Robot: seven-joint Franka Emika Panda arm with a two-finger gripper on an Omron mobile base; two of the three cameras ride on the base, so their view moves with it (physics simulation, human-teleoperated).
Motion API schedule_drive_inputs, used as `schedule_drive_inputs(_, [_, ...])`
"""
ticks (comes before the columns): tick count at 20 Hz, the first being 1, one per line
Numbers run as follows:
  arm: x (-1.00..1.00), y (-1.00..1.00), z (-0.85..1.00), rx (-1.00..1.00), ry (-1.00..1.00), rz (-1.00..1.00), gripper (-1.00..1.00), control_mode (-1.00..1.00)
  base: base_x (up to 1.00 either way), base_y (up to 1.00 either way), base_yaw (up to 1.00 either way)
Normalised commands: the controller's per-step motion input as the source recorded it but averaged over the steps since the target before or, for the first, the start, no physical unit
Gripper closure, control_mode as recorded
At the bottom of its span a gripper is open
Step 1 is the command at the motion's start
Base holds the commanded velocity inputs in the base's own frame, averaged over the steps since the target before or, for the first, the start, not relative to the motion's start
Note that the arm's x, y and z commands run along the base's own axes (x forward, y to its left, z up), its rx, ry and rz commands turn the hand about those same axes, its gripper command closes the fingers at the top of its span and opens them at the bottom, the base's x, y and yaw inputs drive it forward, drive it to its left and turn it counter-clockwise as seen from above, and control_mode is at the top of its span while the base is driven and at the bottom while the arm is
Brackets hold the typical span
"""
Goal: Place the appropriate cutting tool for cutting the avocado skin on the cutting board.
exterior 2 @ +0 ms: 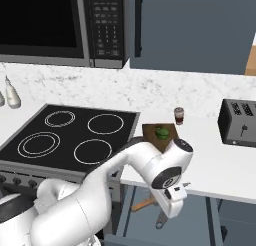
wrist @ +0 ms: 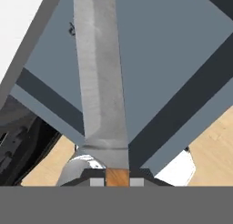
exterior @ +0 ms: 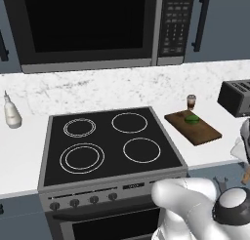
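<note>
In the hand view my gripper is shut on the cutting tool's tan wooden handle. Its long grey blade runs straight away from the hand. From the right base view, the gripper hangs below the counter's front edge, in front of the cabinets, with the tan handle sticking out to the left. The dark-brown cutting board lies on the counter right of the stove. On it rests the dark-green avocado. My arm's wrist hides part of the board in the right base view.
A small brown jar stands just behind the board. A black toaster sits further right. The black stove is left of the board, a pale bottle beyond it, a microwave above.
</note>
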Motion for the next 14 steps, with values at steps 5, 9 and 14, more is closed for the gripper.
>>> schedule_drive_inputs(5, [0.69,0.78,0.83,-0.03,0.00,0.00,1.00,-1.00,0.00,0.00,0.00])
schedule_drive_inputs(9, [1.00,0.45,0.46,-0.01,0.00,0.00,1.00,-1.00,0.00,0.00,0.00])
schedule_drive_inputs(14, [1.00,0.07,0.17,0.00,0.00,0.00,1.00,-1.00,0.00,0.00,0.00])
